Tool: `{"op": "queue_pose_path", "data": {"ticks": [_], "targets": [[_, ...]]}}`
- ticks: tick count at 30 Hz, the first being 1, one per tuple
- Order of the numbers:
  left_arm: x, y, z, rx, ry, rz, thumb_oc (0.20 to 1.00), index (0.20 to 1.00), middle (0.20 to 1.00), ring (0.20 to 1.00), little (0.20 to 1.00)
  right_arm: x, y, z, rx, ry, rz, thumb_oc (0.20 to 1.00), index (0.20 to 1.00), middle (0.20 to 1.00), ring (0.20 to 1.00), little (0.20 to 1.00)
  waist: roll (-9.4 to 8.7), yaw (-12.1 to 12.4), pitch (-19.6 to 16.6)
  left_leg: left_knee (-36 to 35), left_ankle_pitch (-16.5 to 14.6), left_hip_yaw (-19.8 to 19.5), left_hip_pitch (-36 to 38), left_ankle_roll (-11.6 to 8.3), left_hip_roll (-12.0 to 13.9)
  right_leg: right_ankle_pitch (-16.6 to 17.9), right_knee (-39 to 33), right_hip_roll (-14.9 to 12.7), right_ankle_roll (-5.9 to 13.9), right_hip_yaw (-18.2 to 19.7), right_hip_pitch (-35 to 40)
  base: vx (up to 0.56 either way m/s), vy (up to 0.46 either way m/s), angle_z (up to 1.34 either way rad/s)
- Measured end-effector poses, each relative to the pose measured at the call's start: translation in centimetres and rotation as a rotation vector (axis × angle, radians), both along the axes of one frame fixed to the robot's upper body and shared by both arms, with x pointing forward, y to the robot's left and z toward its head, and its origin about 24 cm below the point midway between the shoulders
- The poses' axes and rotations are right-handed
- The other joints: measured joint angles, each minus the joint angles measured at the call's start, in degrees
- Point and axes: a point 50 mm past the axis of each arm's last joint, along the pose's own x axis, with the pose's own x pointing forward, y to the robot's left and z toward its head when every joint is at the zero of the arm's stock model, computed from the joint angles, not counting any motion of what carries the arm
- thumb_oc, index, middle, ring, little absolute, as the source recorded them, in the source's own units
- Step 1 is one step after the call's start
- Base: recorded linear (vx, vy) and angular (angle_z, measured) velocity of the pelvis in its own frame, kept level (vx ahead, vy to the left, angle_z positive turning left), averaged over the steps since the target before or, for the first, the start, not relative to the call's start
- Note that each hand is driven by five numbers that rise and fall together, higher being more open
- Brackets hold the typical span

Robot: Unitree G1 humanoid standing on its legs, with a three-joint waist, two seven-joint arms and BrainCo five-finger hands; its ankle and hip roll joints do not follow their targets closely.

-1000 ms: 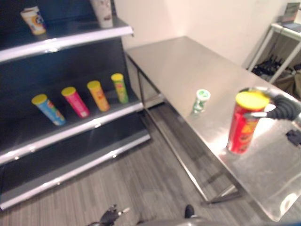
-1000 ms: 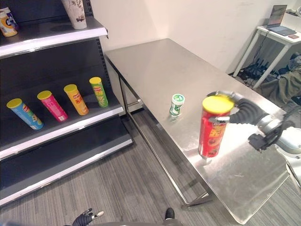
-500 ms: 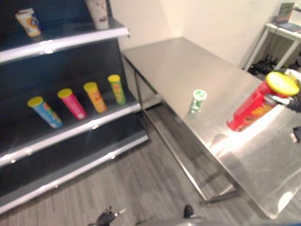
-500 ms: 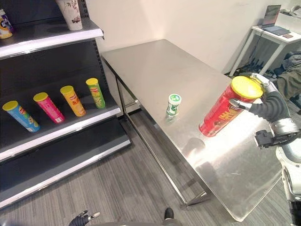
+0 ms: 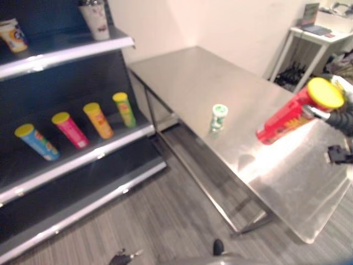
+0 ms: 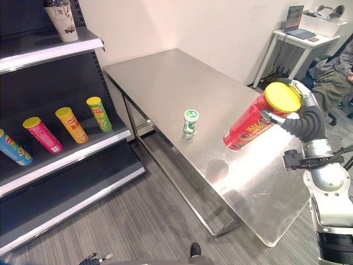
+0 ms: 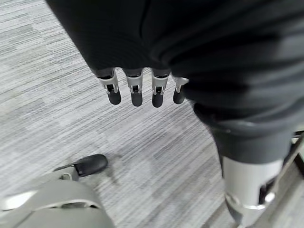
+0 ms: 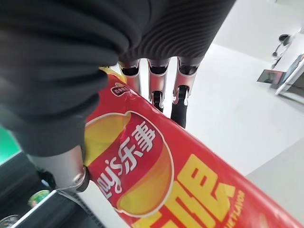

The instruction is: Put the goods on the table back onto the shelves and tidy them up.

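Above the tabletop (image 6: 165,83), right hand (image 6: 302,117) curls around the tilted red can (image 6: 255,116) near its lid, lifted clear for shelving; left hand (image 7: 142,90) hangs relaxed.

The blue can (image 6: 12,149) at the shelf's left end is cut by the picture's edge. The right hand (image 6: 300,113) hides part of the red can (image 6: 251,124) near its lid.
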Motion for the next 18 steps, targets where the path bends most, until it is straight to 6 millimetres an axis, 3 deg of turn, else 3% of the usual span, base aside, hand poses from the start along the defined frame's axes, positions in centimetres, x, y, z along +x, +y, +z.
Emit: {"op": "queue_pose_path", "data": {"ticks": [2, 3, 8, 10, 11, 12, 14, 15, 16, 17, 18], "targets": [[2.0, 0.2, 0.5, 0.006, -0.059, -0.002, 1.0, 1.0, 1.0, 1.0, 1.0, 0.1, 0.5, 0.1, 0.018, -0.026, 0.023, 0.2, 0.2, 0.2, 0.2, 0.2, -0.64, 0.6, 0.8, 5.0, -1.7, -3.8, -3.8, -1.93, 1.0, 0.1, -0.2, -0.2, -1.23, -0.5, -0.4, 0.01, 0.07, 0.39], [2.8, -0.1, 0.6, -0.004, -0.084, 0.008, 1.0, 1.0, 1.0, 1.0, 1.0, 0.2, 0.5, 0.3, 0.015, -0.032, 0.025, 0.2, 0.2, 0.2, 0.2, 0.2, -0.29, 0.7, 1.3, 6.0, -2.2, -4.9, -4.7, -1.84, 1.2, -0.3, 0.0, 0.3, -1.55, -1.3, -0.4, 0.01, -0.009, 0.36], [2.2, 0.0, 0.4, -0.001, -0.071, 0.021, 1.0, 1.0, 1.0, 1.0, 1.0, 0.3, 0.8, 0.7, 0.018, -0.056, 0.038, 0.2, 0.2, 0.2, 0.2, 0.2, 0.06, 1.5, 2.5, 5.5, -2.7, -5.0, -4.7, -1.68, 1.4, -0.2, 0.2, 0.7, -1.64, -0.7, -0.5, 0.0, 0.0, 0.04], [2.0, 0.0, 0.4, -0.001, -0.068, 0.022, 1.0, 1.0, 1.0, 1.0, 1.0, 0.3, 0.8, 0.8, 0.018, -0.057, 0.037, 0.2, 0.2, 0.2, 0.2, 0.2, -0.06, 1.3, 3.2, 5.5, -2.8, -4.9, -4.8, -1.5, 1.4, -0.1, 0.2, 0.7, -1.61, -0.6, -0.6, 0.08, 0.866, 0.02], [1.8, 0.2, 0.4, 0.005, -0.059, 0.019, 1.0, 1.0, 1.0, 1.0, 1.0, 0.1, 0.5, 0.6, 0.022, -0.057, 0.026, 0.2, 0.2, 0.2, 0.2, 0.2, -1.5, 1.0, 3.9, 8.6, -4.7, -5.4, -5.9, -3.37, 2.0, 0.5, -0.2, -0.6, -2.51, 0.1, -0.5, 0.15, 1.453, 0.43], [2.2, 0.8, 0.6, 0.016, -0.073, 0.046, 1.0, 1.0, 1.0, 1.0, 1.0, -0.4, 0.0, 0.0, 0.045, -0.05, -0.004, 0.2, 0.2, 0.2, 0.2, 0.2, -1.28, 0.1, 3.7, 13.8, -6.8, -5.4, -9.7, -2.22, 6.3, -0.2, 0.3, -0.8, -1.63, -3.5, -0.6, 0.1, 0.793, 0.56], [2.1, 1.1, 0.7, 0.022, -0.076, 0.062, 1.0, 1.0, 1.0, 1.0, 1.0, -0.5, 0.0, -0.4, 0.047, -0.051, -0.026, 0.2, 0.2, 0.2, 0.2, 0.2, -0.72, 0.4, 3.7, 13.4, -7.3, -7.8, -11.7, -5.79, 13.1, -0.6, 1.6, -0.6, -1.23, -3.8, -2.3, -0.01, 0.593, 0.12], [1.8, 0.7, 0.5, 0.012, -0.066, 0.061, 1.0, 1.0, 1.0, 1.0, 1.0, -0.5, -0.1, -0.3, 0.027, -0.052, -0.034, 0.2, 0.2, 0.2, 0.2, 0.2, 0.85, 0.2, 3.3, 10.0, -6.1, -7.9, -11.2, -7.93, 15.3, -0.2, 1.1, -1.0, -0.41, -3.4, -2.1, -0.17, 1.181, -0.07], [1.8, 0.5, 0.3, 0.007, -0.052, 0.042, 1.0, 1.0, 1.0, 1.0, 1.0, -0.9, -0.7, 0.0, -0.005, -0.059, -0.072, 0.2, 0.2, 0.2, 0.2, 0.2, 2.05, 0.1, 3.2, 9.5, -5.6, -7.8, -11.2, -8.9, 15.2, 0.5, 1.4, -2.5, 1.24, -4.2, -2.1, -0.19, 0.989, 0.23], [2.5, 0.4, 0.4, 0.01, -0.057, 0.015, 1.0, 1.0, 1.0, 1.0, 1.0, -1.3, -1.1, -0.1, -0.011, -0.062, -0.103, 0.2, 0.2, 0.2, 0.2, 0.2, 1.91, 0.3, 3.2, 10.7, -5.6, -6.9, -11.5, -8.13, 12.3, 2.0, 1.6, -4.7, 1.3, -5.1, -1.9, -0.13, 0.942, 0.62], [3.2, -0.2, 0.6, 0.004, -0.081, -0.033, 1.0, 1.0, 1.0, 1.0, 1.0, -1.5, -1.4, 0.1, -0.016, -0.073, -0.143, 0.2, 0.2, 0.2, 0.2, 0.2, 1.63, -1.3, 3.6, 10.9, -5.4, -4.2, -11.4, -4.55, 5.4, 3.4, 2.8, -10.1, 2.39, -5.8, -1.4, -0.03, 0.357, 0.46]]}}
